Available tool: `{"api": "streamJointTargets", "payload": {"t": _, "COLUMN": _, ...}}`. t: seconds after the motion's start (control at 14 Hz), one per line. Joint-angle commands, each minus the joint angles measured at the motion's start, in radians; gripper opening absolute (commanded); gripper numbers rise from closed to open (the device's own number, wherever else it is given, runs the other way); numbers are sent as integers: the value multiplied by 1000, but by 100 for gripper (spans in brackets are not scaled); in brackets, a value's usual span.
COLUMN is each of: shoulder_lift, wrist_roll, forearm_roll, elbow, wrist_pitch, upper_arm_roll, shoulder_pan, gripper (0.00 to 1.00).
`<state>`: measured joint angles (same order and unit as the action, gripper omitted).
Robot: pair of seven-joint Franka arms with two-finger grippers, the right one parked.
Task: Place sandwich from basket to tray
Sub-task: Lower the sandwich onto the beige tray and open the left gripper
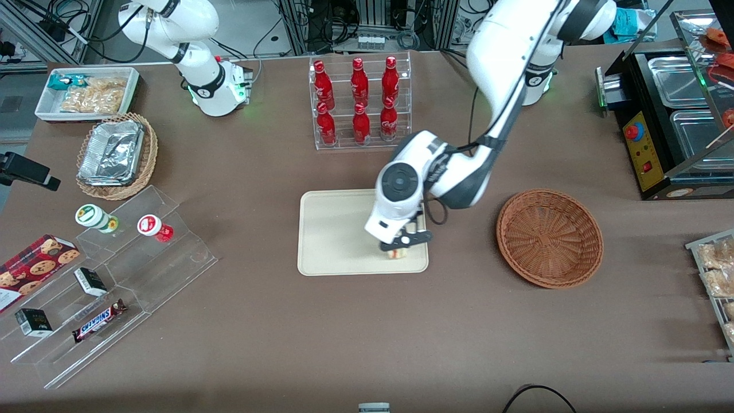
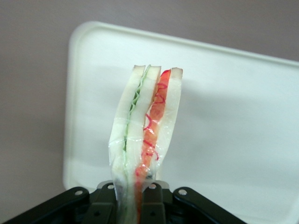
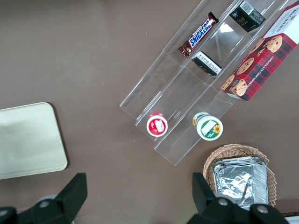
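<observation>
My left gripper (image 1: 401, 246) hangs over the cream-beige tray (image 1: 332, 241), above its corner nearest the front camera on the basket's side, and is shut on the sandwich (image 1: 397, 252). In the left wrist view the sandwich (image 2: 145, 135) stands between the black fingers (image 2: 154, 205), a wrapped white-bread wedge with green and red filling, with the tray (image 2: 233, 116) beneath it. Whether it touches the tray I cannot tell. The reddish-brown wicker basket (image 1: 549, 237) sits empty beside the tray, toward the working arm's end.
A clear rack of red bottles (image 1: 360, 102) stands farther from the camera than the tray. Toward the parked arm's end are a clear stepped stand (image 1: 114, 275) with snacks, a tan basket with a foil container (image 1: 114, 155) and a white snack bin (image 1: 86, 92). A black appliance (image 1: 671, 115) sits toward the working arm's end.
</observation>
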<state>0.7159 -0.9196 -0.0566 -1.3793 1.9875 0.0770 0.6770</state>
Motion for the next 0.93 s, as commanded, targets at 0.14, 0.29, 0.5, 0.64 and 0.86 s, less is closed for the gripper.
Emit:
{"api": "streamJointTargets", "payload": {"t": 0.14, "shoulder_lift": 112, "wrist_roll": -36, "forearm_roll": -14, "elbow": 141, "wrist_pitch": -24, "upper_arm_roll": 29, "shoulder_pan": 56, "gripper": 10}}
{"api": "streamJointTargets", "payload": {"t": 0.29, "shoulder_lift": 138, "wrist_roll": -27, "forearm_roll": -15, "elbow": 146, "wrist_pitch": 26, "upper_arm_roll": 29, "shoulder_pan": 62, "gripper": 9}}
{"api": "streamJointTargets", "payload": {"t": 0.5, "shoulder_lift": 154, "wrist_roll": -18, "forearm_roll": -14, "elbow": 152, "wrist_pitch": 42, "upper_arm_roll": 29, "shoulder_pan": 59, "gripper": 9}}
{"api": "streamJointTargets", "payload": {"t": 0.64, "shoulder_lift": 168, "wrist_roll": -16, "forearm_roll": -9, "elbow": 155, "wrist_pitch": 42, "upper_arm_roll": 27, "shoulder_pan": 59, "gripper": 13}}
{"api": "streamJointTargets", "payload": {"t": 0.86, "shoulder_lift": 168, "wrist_roll": 31, "forearm_roll": -6, "elbow": 152, "wrist_pitch": 40, "upper_arm_roll": 27, "shoulder_pan": 59, "gripper": 100}}
